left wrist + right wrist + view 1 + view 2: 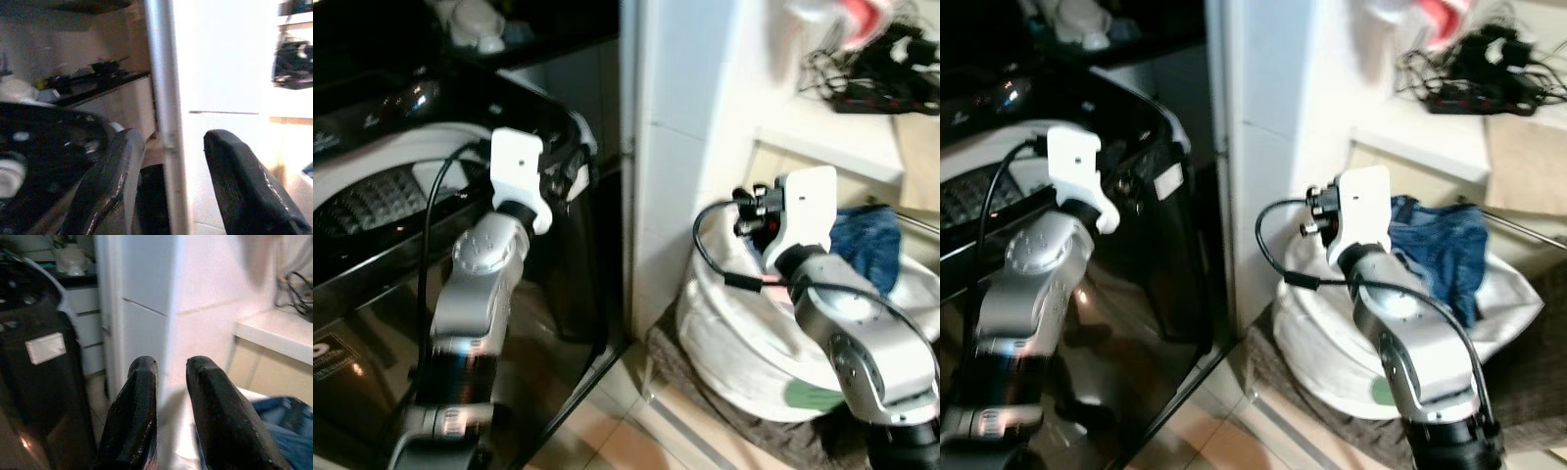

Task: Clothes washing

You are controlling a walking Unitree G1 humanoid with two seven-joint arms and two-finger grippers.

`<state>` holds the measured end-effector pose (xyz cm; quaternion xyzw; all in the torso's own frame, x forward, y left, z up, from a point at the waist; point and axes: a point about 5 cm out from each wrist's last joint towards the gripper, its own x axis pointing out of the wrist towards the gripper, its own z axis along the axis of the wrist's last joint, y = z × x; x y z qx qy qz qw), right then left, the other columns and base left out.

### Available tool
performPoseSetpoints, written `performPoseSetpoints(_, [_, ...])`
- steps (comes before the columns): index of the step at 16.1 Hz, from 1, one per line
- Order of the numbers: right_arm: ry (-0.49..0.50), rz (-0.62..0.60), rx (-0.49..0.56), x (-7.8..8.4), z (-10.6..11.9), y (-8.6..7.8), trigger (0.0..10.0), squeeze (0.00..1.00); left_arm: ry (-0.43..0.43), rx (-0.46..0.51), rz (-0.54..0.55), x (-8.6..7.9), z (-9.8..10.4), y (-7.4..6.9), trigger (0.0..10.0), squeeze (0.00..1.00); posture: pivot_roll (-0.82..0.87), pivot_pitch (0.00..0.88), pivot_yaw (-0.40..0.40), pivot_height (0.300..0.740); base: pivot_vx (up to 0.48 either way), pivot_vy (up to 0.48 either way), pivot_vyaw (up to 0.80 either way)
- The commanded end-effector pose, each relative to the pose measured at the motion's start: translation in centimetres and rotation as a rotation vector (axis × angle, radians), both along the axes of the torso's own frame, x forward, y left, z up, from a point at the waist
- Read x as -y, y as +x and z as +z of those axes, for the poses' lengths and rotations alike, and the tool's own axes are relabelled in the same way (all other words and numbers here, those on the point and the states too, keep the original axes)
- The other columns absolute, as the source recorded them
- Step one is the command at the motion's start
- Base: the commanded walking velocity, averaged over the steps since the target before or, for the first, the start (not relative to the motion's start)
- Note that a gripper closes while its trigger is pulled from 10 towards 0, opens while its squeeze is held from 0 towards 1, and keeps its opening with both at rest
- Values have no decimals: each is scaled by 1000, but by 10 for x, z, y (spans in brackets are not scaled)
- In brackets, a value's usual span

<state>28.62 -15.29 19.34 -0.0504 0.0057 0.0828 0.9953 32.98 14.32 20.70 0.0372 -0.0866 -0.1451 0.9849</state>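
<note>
Since the right hand (168, 396) is raised above the white laundry basket (744, 343) with its two black fingers a little apart and nothing between them, you are best placed, I judge, to go for the blue denim garment (1445, 245) that lies on top of the basket, on its far side from the washing machine (382, 206). Bring the hand down onto the bunched middle of the denim, not onto the thin basket wall, and spread the fingers wider before you close, because denim is thick and a shallow pinch on one fold will likely slip. Lift straight up until the cloth clears the rim, then swing it across the white pillar (675, 147) that stands between basket and machine. The left hand (171, 186) is up beside the machine's rim, fingers well apart and empty; keep it out of the right arm's path. The machine is a dark top-loader with its lid up and the perforated drum (372, 201) showing. The basket sits on a dark mat (773, 436) on a pale tiled floor (607, 431). Behind it a white shelf (832, 137) carries a tangle of black cables (881, 69). Both head views are somewhat blurred, so place the grasp with care.
</note>
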Motion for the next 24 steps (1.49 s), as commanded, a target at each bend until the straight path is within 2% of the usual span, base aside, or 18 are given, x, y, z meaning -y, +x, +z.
performPoseSetpoints(1, [3, -8, 13, 2, 4, -2, 10000, 0, 11, -9, 2, 1, 0, -4, 10000, 0, -88, 0, 34, 740, 0, 0, 0])
performPoseSetpoints(9, [14, 58, -32, -8, -4, -6, 10000, 0, -81, -50, 8, 4, -6, -14, 10000, 0, -84, 0, 21, 740, 0, 0, 0])
performPoseSetpoints(12, [0, 87, -43, -11, -6, -7, 10000, 0, -81, -51, -7, 5, -7, -16, 10000, 0, -81, 0, 15, 740, 0, 0, 0])
performPoseSetpoints(24, [-8, 154, -60, -17, -8, -7, 10000, 0, -103, -52, 7, 6, -6, -17, 10000, 0, -79, 0, 0, 740, 264, 0, 0])
